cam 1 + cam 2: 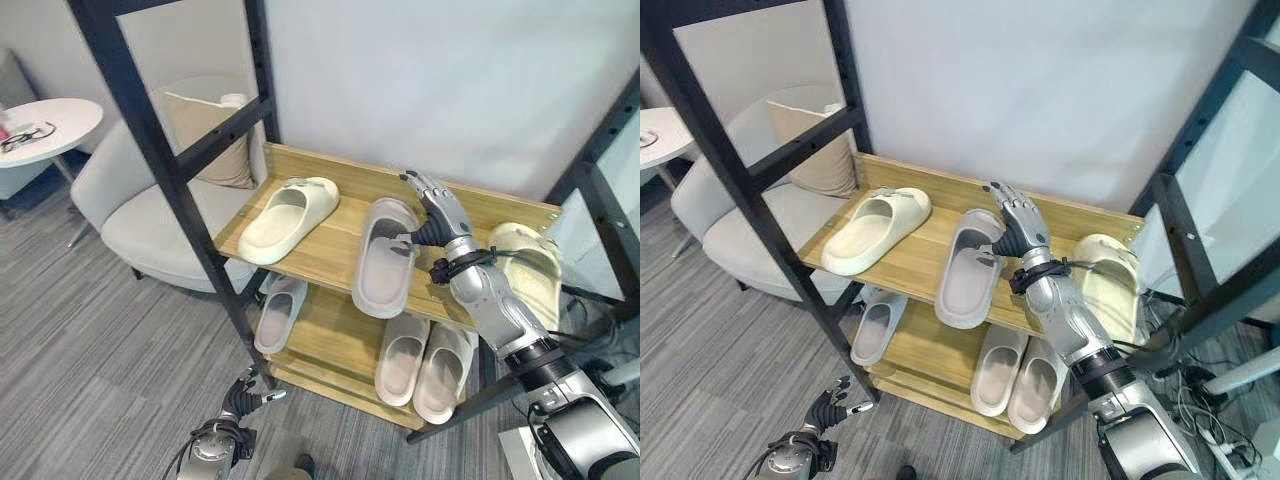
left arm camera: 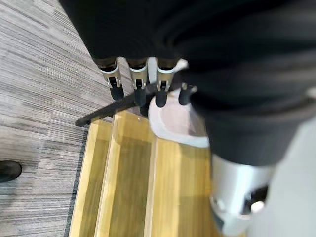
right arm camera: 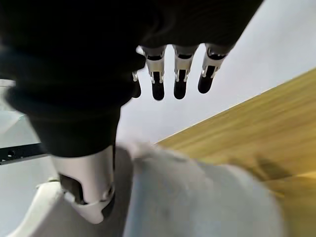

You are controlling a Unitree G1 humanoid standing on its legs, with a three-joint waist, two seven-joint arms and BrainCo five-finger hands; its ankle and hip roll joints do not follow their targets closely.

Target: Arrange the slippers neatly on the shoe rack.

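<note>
Reaching, right hand [image 1: 432, 212] straight-fingered beside grey slipper [image 1: 385, 260].

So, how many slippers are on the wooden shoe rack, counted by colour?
Cream foam slippers: 2, one at the top shelf's left, one at its right end.
Pale grey foam slippers: 4, one on top, three below.
Total: 6.

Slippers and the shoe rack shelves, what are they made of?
The grey slipper and cream slipper look like soft matte foam or rubber: thick, smooth, one moulded piece. The top shelf looks like pale wood, with visible grain, on a black, probably metal frame.
</note>
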